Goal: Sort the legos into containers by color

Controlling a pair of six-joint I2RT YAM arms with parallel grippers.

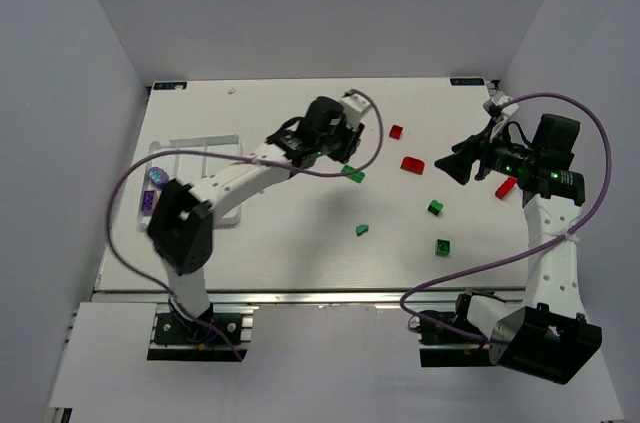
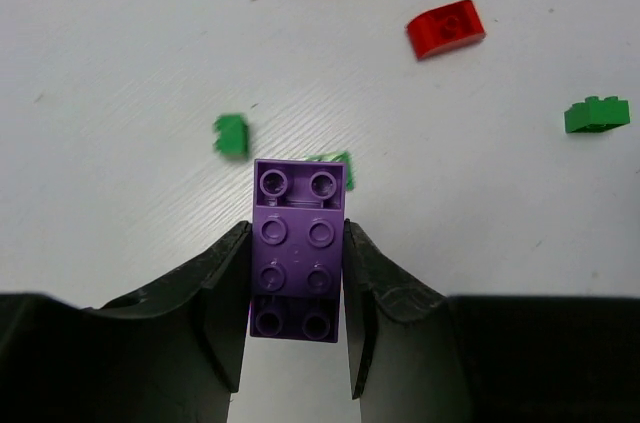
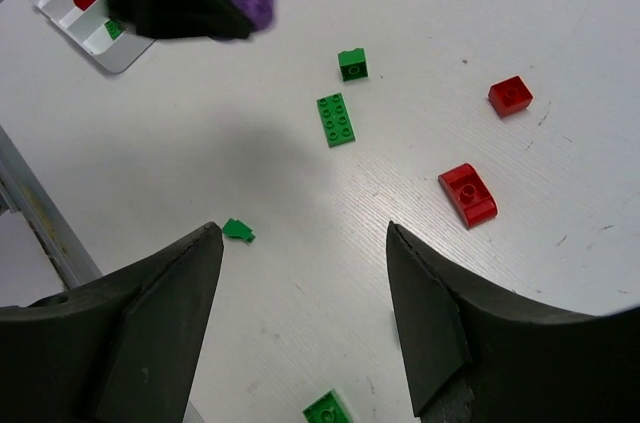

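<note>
My left gripper [image 2: 297, 273] is shut on a purple lego [image 2: 298, 243], a two-by-four brick held by its long sides above the table. In the top view this gripper [image 1: 335, 148] hangs over the table's middle, just behind a green lego [image 1: 352, 175]. My right gripper [image 3: 300, 233] stands open with nothing between its fingers, above bare table; in the top view it [image 1: 442, 166] is at the right. Loose legos lie around: red ones [image 1: 396, 131] [image 1: 412, 164] [image 1: 505, 188] and green ones [image 1: 435, 207] [image 1: 362, 230] [image 1: 442, 247]. The white containers tray [image 1: 190, 146] sits at the left.
The tray holds purple pieces [image 1: 148, 202] in its left compartments; the right wrist view shows its rim [image 3: 128, 61] with a red and a green piece inside too. White walls enclose the table on three sides. The left arm's cable [image 1: 375, 138] loops over the table's middle.
</note>
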